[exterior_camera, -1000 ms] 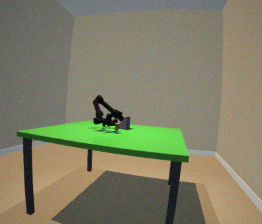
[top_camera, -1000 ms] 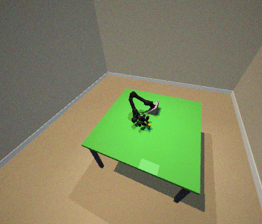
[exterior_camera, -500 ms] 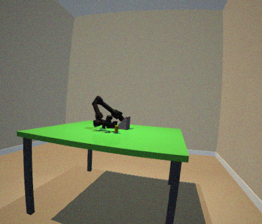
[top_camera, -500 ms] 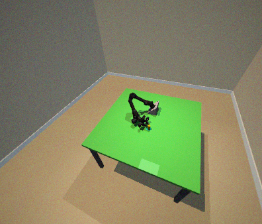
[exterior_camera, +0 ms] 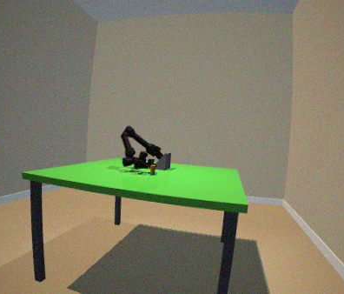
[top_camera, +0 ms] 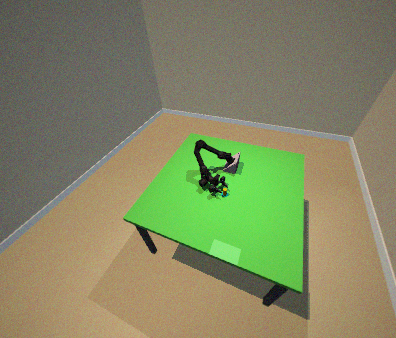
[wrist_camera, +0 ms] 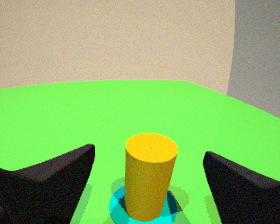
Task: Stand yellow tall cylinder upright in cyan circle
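Standing upright on the flat cyan circle [wrist_camera: 144, 219], the tall yellow cylinder [wrist_camera: 148, 176] covers most of that disc, its base within the ring. Black parallel-jaw gripper [wrist_camera: 148, 183] sits low around the cylinder, spread wide, one dark finger [wrist_camera: 44, 192] to each side of the cylinder and clear of it, green showing in both gaps. Nothing is pinched. Bright green square table [top_camera: 253, 225] carries the cylinder near the arm's grey wedge-shaped base [exterior_camera: 164, 162], which stands just behind the cylinder in the exterior view.
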`<state>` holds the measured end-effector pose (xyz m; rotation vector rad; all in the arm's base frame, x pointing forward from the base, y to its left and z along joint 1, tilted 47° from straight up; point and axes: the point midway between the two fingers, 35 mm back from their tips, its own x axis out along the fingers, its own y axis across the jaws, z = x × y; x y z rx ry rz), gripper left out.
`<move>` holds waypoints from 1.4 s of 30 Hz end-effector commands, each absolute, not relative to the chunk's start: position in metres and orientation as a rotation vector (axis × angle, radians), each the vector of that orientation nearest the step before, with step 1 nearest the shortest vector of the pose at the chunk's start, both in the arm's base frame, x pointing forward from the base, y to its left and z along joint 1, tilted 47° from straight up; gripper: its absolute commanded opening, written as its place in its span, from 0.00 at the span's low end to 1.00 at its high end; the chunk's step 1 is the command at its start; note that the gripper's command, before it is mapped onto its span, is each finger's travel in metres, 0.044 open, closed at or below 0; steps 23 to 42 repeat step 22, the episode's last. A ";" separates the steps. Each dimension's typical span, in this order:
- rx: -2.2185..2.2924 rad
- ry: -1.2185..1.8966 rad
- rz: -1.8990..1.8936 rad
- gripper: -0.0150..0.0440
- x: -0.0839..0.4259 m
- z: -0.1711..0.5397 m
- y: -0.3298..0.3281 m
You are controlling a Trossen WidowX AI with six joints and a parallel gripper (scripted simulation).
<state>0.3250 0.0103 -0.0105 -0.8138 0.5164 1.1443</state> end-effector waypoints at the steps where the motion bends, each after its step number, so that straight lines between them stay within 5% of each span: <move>1: -0.816 0.512 1.145 0.93 0.325 -0.009 0.011; 13: -0.814 0.497 1.147 0.93 0.318 0.049 0.073; 22: -0.785 0.754 1.154 0.93 0.320 0.033 0.087; 42: -0.785 0.754 1.154 0.93 0.320 0.033 0.087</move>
